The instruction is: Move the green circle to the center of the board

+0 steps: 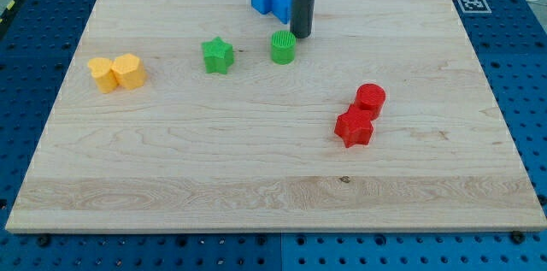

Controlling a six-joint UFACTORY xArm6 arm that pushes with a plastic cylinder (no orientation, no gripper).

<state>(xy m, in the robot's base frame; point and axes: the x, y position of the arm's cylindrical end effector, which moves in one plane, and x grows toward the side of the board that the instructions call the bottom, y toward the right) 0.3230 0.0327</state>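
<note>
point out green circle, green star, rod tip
green circle [284, 47], camera view, on its ribbed top face
green star [218, 54], camera view, centre of its top face
my tip [300, 35], camera view, rod's very lower end, just upper right of the circle

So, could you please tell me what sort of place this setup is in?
Probably a robotics lab bench: a wooden board on a blue perforated table, a fiducial marker, and my tip beside the green circle.
</note>
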